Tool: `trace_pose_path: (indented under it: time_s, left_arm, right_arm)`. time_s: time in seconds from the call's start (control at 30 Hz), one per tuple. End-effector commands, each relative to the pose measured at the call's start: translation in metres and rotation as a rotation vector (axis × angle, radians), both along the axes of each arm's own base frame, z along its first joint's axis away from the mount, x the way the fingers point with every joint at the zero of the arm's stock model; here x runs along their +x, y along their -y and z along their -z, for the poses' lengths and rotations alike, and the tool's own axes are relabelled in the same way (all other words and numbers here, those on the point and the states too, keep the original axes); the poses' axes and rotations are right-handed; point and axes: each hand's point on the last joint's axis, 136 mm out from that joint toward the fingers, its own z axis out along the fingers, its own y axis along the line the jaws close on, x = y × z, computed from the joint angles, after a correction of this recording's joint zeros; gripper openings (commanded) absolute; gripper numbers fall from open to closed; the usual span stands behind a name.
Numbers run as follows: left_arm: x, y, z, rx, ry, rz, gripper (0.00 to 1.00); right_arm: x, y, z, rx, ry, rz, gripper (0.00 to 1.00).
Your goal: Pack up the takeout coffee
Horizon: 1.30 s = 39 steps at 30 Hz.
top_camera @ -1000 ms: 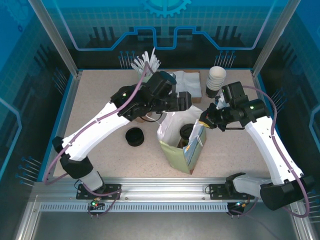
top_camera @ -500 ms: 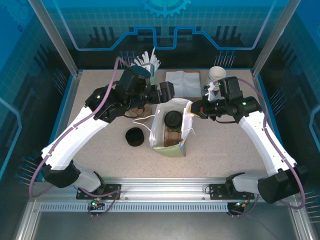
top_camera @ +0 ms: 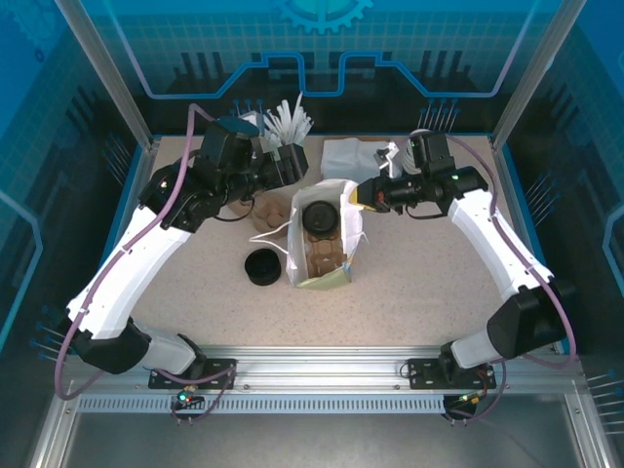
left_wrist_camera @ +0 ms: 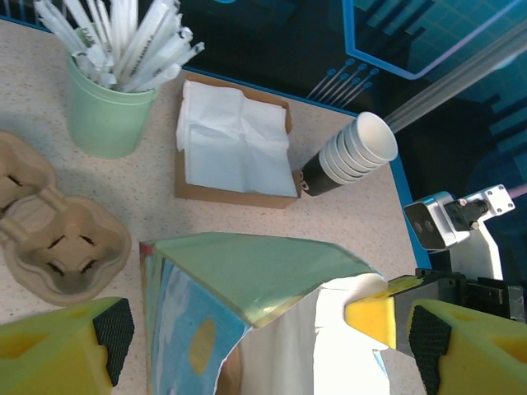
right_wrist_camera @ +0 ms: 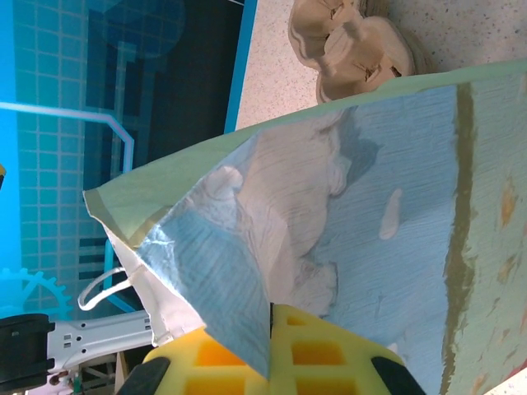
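A robotics lab cell: aluminium rail along the near edge, blue printed panels walling a speckled table left, right, far.

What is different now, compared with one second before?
The paper bag moved left and away from the arm bases and now stands upright, its rim pinched by the right fingers. The left fingers, open, drew back to the far left. The takeout coffee stayed inside the bag; the black round piece did not move.

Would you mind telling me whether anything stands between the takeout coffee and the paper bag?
Nothing visible does: the takeout coffee already sits inside the paper bag, black lid showing through its open mouth, which the right gripper pinches at the rim.
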Motion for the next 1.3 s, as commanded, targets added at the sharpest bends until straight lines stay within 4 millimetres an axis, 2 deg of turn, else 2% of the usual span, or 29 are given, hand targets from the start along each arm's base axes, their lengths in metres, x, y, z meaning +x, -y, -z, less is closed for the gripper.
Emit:
trace_pose_path:
  time_s: [0.0,0.3,0.5,0.67,0.87,0.93,1.07,1.17,1.27]
  left_arm:
    - [0.003,-0.015,0.003,0.027,-0.004,-0.033,0.88]
    - [0.01,-0.019,0.011,0.043,-0.036,-0.044,0.88]
    - [0.018,-0.022,0.02,0.05,-0.07,-0.061,0.88]
    - [0.028,-0.034,0.027,0.053,-0.109,-0.125,0.89]
    - [0.045,-0.05,0.03,0.046,-0.126,-0.187,0.88]
    - [0.052,-0.053,0.029,0.043,-0.121,-0.197,0.89]
    - [0.066,-0.062,0.024,0.056,-0.1,-0.214,0.88]
    - [0.075,-0.065,0.017,0.062,-0.066,-0.198,0.88]
    - [0.082,-0.071,0.01,0.087,-0.016,-0.19,0.89]
  right_arm:
    - [0.01,-0.008,-0.014,0.054,0.045,-0.052,0.0]
    - [0.032,-0.015,0.01,0.026,-0.09,-0.023,0.01]
    - [0.034,-0.017,0.023,0.005,-0.157,-0.011,0.07]
    - [0.032,-0.016,0.034,-0.013,-0.192,-0.003,0.15]
    - [0.03,-0.015,0.034,-0.028,-0.198,-0.011,0.36]
    - [0.029,-0.013,0.03,-0.034,-0.206,-0.015,0.42]
    - [0.026,-0.001,0.007,-0.054,-0.183,-0.024,0.53]
    - [0.022,0.012,-0.012,-0.073,-0.161,-0.013,0.68]
    - [0.016,0.026,-0.026,-0.106,-0.126,0.004,0.71]
